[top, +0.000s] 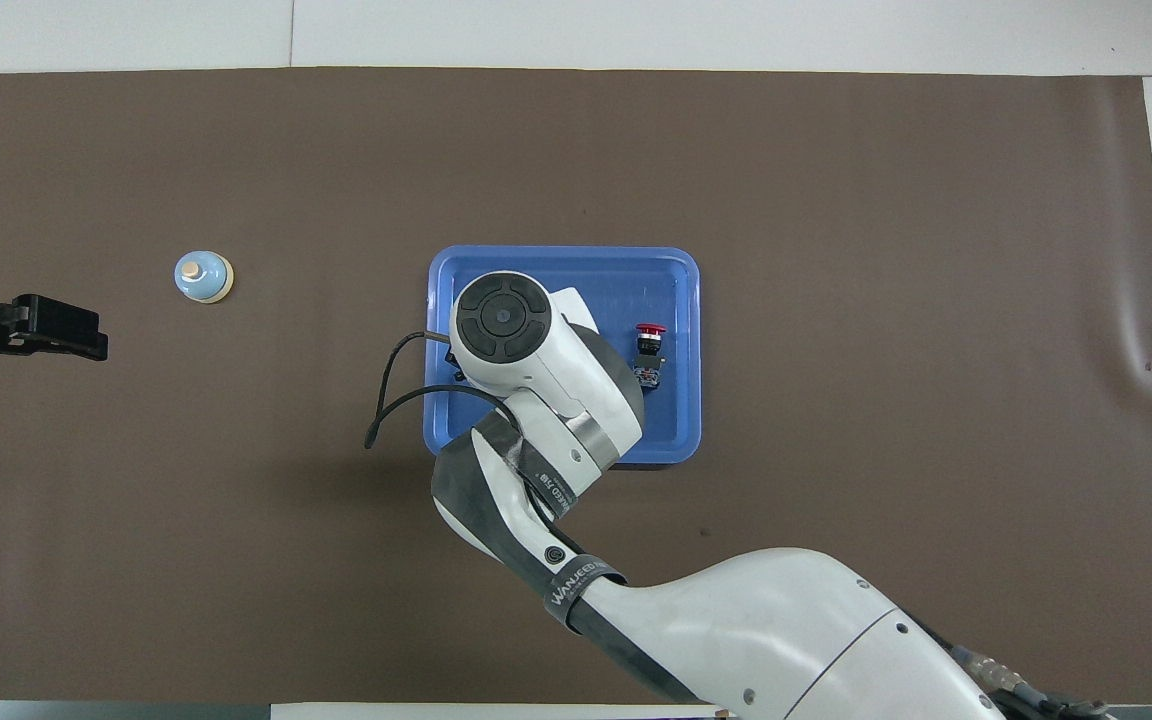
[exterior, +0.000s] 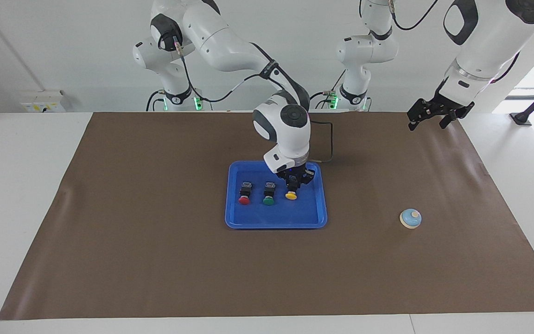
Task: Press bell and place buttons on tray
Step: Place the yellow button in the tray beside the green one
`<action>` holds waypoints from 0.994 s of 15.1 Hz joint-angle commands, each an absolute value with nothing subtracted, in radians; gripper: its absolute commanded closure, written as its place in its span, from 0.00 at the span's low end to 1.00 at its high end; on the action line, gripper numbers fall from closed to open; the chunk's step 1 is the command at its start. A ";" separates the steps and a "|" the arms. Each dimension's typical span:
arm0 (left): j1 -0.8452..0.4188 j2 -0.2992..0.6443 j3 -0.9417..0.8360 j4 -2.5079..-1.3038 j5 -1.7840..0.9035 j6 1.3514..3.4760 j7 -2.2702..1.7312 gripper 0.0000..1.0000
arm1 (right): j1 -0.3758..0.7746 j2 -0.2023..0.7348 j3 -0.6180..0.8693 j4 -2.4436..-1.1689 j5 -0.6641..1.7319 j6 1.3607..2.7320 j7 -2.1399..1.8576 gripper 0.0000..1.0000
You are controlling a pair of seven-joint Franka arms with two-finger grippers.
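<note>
The blue tray (exterior: 313, 215) lies mid-table; it also shows in the overhead view (top: 681, 420). In it stand the red button (exterior: 244, 194), the green button (exterior: 269, 193) and the yellow button (exterior: 291, 195) in a row. My right gripper (exterior: 293, 184) is down in the tray, shut on the yellow button's black body. In the overhead view only the red button (top: 649, 345) shows; my right wrist hides the other two. The bell (exterior: 410, 218) (top: 203, 275) stands on the mat toward the left arm's end. My left gripper (exterior: 428, 123) (top: 46, 330) is open, raised beside the bell.
A brown mat (exterior: 155, 260) covers the table, with white table edge (exterior: 16, 208) around it. A black cable (exterior: 329, 139) hangs from my right wrist over the mat near the tray.
</note>
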State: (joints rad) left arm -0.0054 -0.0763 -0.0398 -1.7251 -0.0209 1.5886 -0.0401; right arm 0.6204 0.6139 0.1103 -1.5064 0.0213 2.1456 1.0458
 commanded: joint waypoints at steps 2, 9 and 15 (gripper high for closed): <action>-0.002 -0.089 -0.038 -1.727 -0.028 1.582 -0.040 0.00 | 0.632 0.586 0.103 -1.520 0.015 2.110 1.057 0.00; -0.002 -0.089 -0.040 -1.727 -0.028 1.582 -0.040 0.00 | 0.461 0.465 0.103 -1.506 0.025 1.985 1.025 0.00; -0.002 -0.089 -0.040 -1.727 -0.028 1.582 -0.040 0.00 | 0.237 0.338 0.104 -1.508 0.031 1.832 0.650 0.00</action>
